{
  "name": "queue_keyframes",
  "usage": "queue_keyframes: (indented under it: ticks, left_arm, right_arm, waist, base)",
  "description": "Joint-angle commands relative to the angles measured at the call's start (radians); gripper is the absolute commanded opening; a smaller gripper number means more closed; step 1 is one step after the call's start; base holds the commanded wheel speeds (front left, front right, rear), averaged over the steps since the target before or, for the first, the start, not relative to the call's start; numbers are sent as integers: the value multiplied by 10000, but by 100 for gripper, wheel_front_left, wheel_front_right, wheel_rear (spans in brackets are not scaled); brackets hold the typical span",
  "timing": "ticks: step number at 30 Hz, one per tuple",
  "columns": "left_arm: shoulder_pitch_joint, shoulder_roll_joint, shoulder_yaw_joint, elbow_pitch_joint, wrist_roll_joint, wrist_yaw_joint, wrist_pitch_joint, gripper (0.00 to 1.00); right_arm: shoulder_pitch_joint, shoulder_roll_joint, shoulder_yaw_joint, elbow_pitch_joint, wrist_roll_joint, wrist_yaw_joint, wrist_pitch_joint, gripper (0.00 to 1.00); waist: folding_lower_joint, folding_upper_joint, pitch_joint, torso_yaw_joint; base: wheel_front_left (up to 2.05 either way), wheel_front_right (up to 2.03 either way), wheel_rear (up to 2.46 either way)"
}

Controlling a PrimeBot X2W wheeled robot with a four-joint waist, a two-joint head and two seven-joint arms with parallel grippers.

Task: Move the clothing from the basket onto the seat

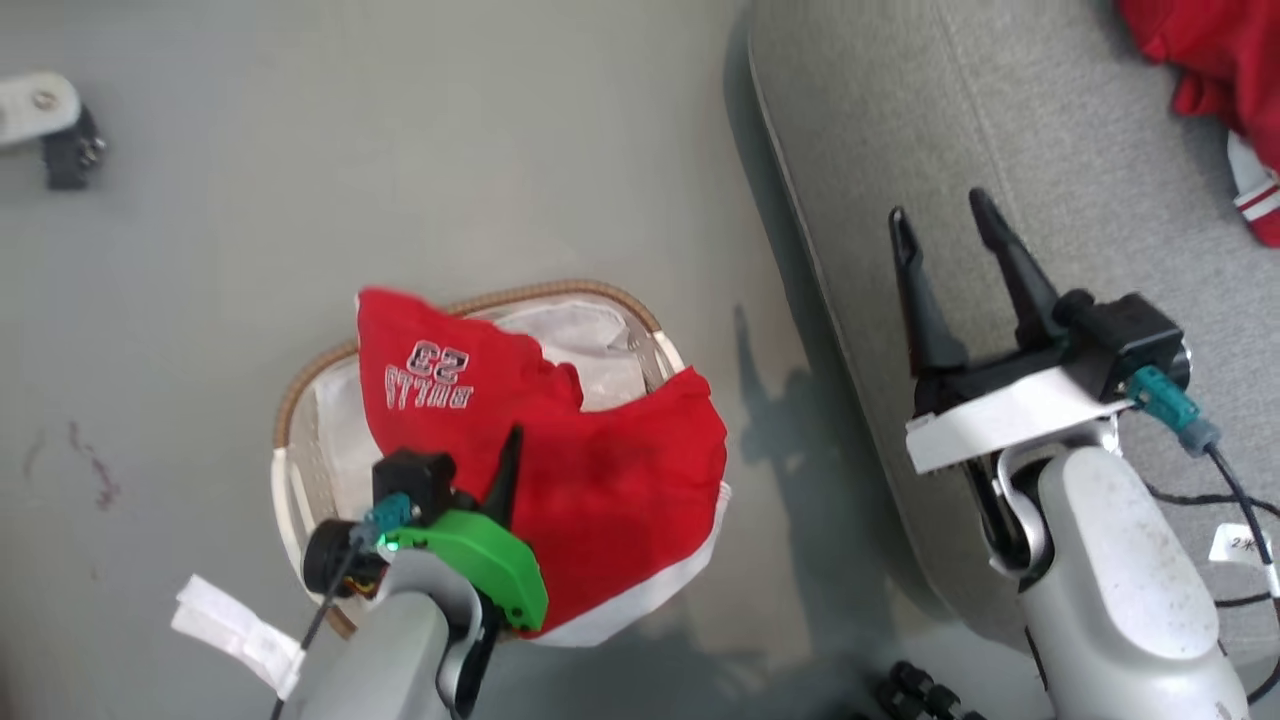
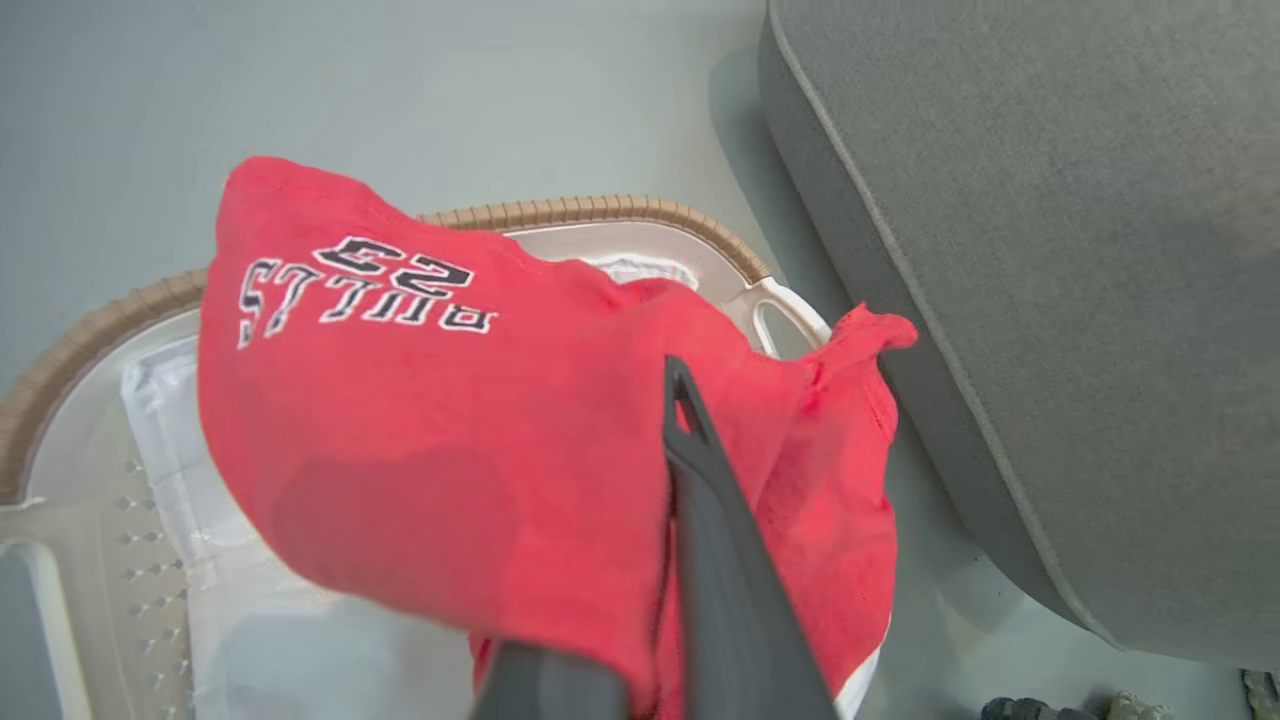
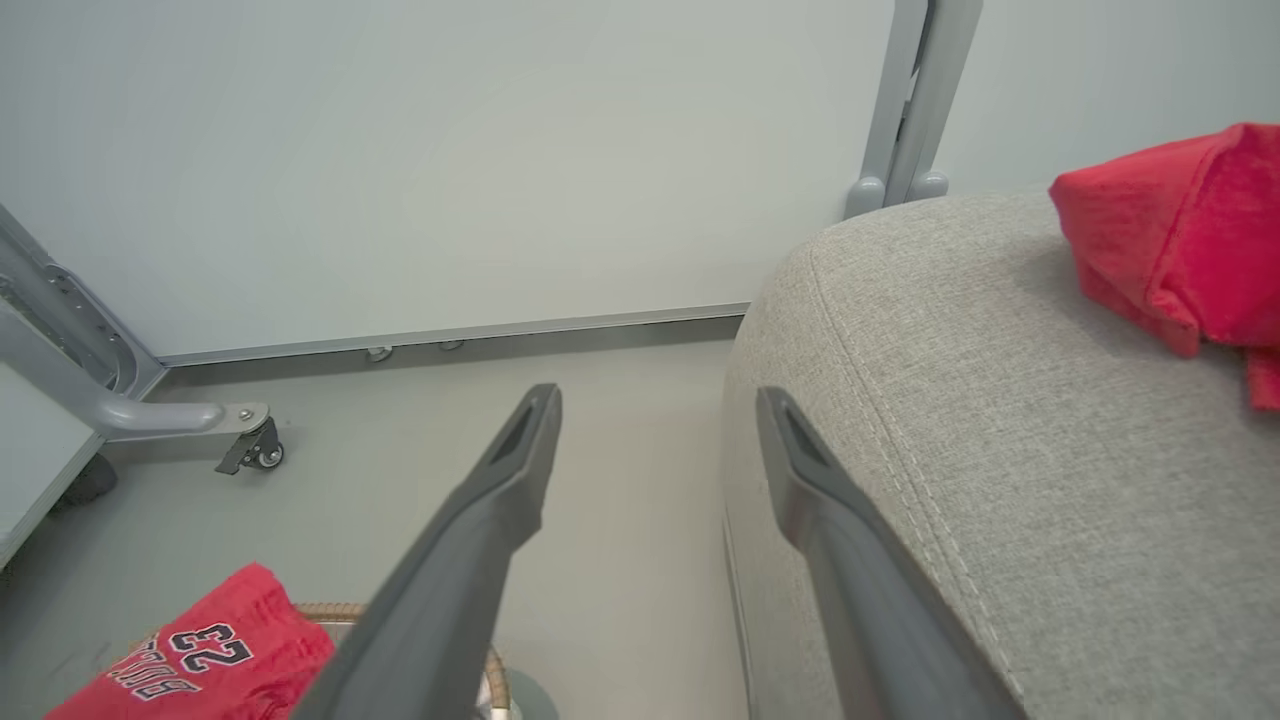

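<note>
A red garment printed "BULLS 23" (image 1: 560,470) hangs lifted over the basket (image 1: 560,292), with my left gripper (image 1: 505,465) shut on it. In the left wrist view the same garment (image 2: 430,430) drapes over my fingers; one dark finger (image 2: 700,480) shows and the other is hidden under the cloth. The basket's brown rim (image 2: 600,210) and white liner lie beneath. The grey seat (image 1: 1000,150) stands to the right, with another red garment (image 1: 1225,60) lying on it. My right gripper (image 1: 945,225) is open and empty over the seat's left edge.
A wheeled grey frame leg (image 1: 50,120) stands on the floor at the far left; its caster (image 3: 260,450) sits before a pale wall. A white tag (image 1: 235,625) hangs from my left arm. Cables (image 1: 1225,480) trail from my right wrist. A dark object (image 1: 920,692) lies at the bottom.
</note>
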Motion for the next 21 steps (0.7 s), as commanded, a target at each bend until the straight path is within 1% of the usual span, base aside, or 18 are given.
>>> queue_keyframes:
  ticks: [1,8,19,21]
  left_arm:
    - [344,-17,-5,-206,163,-45,3,0]
    - [1158,-32,-33,-1511,308,-45,-1,0]
    - [1604,-25,215,-3511,-112,-44,-1,0]
    - [1591,-23,308,-4063,-145,-44,-1,0]
  right_arm:
    - [292,-44,32,104,-24,-14,-1,100]
    - [1058,-44,67,404,-174,-14,-1,100]
    - [1936,-43,263,684,-90,-14,-1,100]
    - [2149,-43,348,780,-77,-14,0,100]
  waist:
    - [0,0,-1539,593]
    - [0,0,-2846,984]
    - [0,0,-4161,1338]
    - [0,0,-4498,1407]
  base:
    - [0,0,0]
    - [0,0,0]
    - [0,0,0]
    - [0,0,0]
